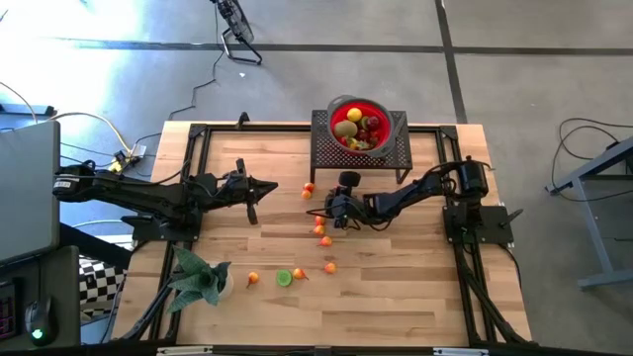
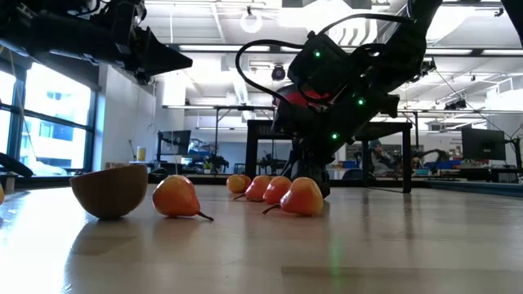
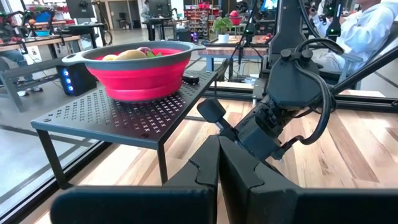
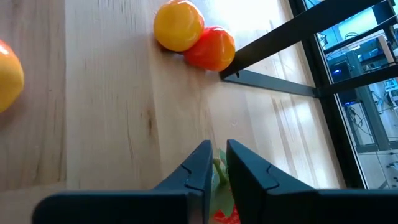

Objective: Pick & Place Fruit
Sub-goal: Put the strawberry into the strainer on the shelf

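A: Where is the right hand (image 1: 330, 210)?

B: Low over the pale wooden table (image 1: 396, 287), near its middle, just in front of the black perforated metal stand (image 1: 326, 148). Its 2 dark fingers (image 4: 200, 167) are nearly together, pinching something green with a bit of red; I cannot tell which fruit it is.

A: And the left hand (image 1: 269, 186)?

B: Clenched with nothing in it, raised above the table's left half and pointing at the stand.

A: The fruit?

B: Several small orange-red toy fruits (image 1: 321, 233) lie loose just beside the right hand, 2 more (image 4: 193, 36) touch each other by the stand's front left leg, and a cut green kiwi (image 1: 284, 278) lies nearer the front edge. Others fill the round red bowl with the grey rim (image 1: 339, 107) on the stand.
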Robot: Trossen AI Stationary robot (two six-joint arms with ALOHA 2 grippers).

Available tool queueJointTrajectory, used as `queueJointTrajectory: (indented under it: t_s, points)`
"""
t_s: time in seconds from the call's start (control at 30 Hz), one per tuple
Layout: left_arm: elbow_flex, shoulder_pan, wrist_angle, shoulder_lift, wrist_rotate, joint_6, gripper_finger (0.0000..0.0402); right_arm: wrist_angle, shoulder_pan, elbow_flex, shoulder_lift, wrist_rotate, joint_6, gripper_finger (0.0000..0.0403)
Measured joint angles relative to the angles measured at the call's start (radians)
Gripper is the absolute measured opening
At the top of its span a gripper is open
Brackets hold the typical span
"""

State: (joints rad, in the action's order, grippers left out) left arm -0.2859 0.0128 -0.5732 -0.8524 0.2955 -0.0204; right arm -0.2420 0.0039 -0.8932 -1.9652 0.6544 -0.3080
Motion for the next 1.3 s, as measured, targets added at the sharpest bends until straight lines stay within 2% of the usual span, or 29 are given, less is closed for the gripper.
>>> queueJointTrajectory:
  t_s: [0.23,0.37,0.53,1.0,1.3]
  points:
    - [0.0,0.0,0.0,0.0,0.0,0.0,0.0006,-0.001,0.005,0.001,0.005,0.022,0.001,0.0009]
    - [0.0,0.0,0.0,0.0,0.0,0.0,0.0006,-0.001,0.028,0.002,0.013,0.074,-0.006,0.0007]
    - [0.0,0.0,0.0,0.0,0.0,0.0,0.0006,0.022,0.063,0.008,0.061,0.073,-0.01,0.0005]
    - [0.0,0.0,0.0,0.0,0.0,0.003,0.0006,0.018,0.131,0.003,0.419,0.065,0.103,0.0004]
    - [0.0,0.0,0.0,0.0,0.0,0.002,0.0006,0.014,0.124,0.002,0.65,0.136,0.093,0.0004]
